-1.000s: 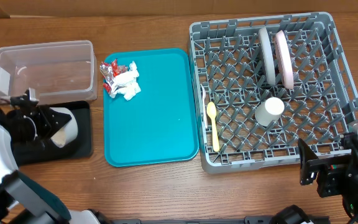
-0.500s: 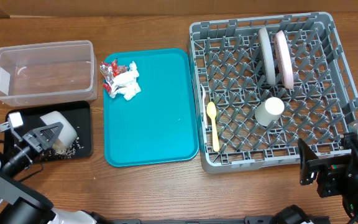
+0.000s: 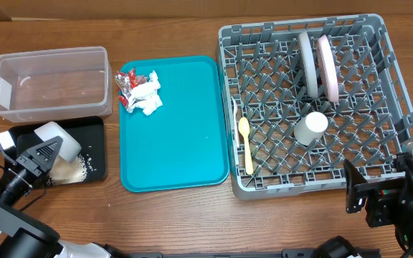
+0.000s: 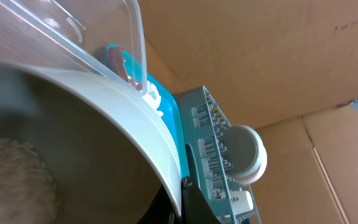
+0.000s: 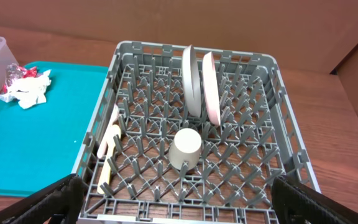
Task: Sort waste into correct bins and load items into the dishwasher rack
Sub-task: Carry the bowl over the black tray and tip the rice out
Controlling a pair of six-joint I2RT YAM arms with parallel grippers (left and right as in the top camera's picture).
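Observation:
My left gripper (image 3: 45, 152) is shut on the rim of the small pale bowl (image 3: 54, 140) and holds it tilted over the black tray (image 3: 97, 143). White rice-like grains (image 3: 83, 165) lie on that tray. In the left wrist view the bowl (image 4: 104, 143) fills the lower left of the frame, with the jaws (image 4: 182, 196) clamped on its rim. The wrappers and napkin (image 3: 140, 90) lie on the teal tray (image 3: 178, 136). The rack (image 3: 400, 93) holds two plates (image 3: 308, 64), a cup (image 3: 311, 127) and the yellow spoon (image 3: 246, 147). My right gripper (image 5: 179, 202) is open and empty in front of the rack (image 5: 253, 59).
The clear tub (image 3: 49, 82) stands behind the black tray, and it holds nothing I can see. A white utensil (image 3: 235, 115) lies beside the spoon in the rack. Bare wooden table runs along the front edge between the two arms.
My left gripper has shifted left and turned the bowl over the black tray. Grains now lie on the tray. The right arm has not moved.

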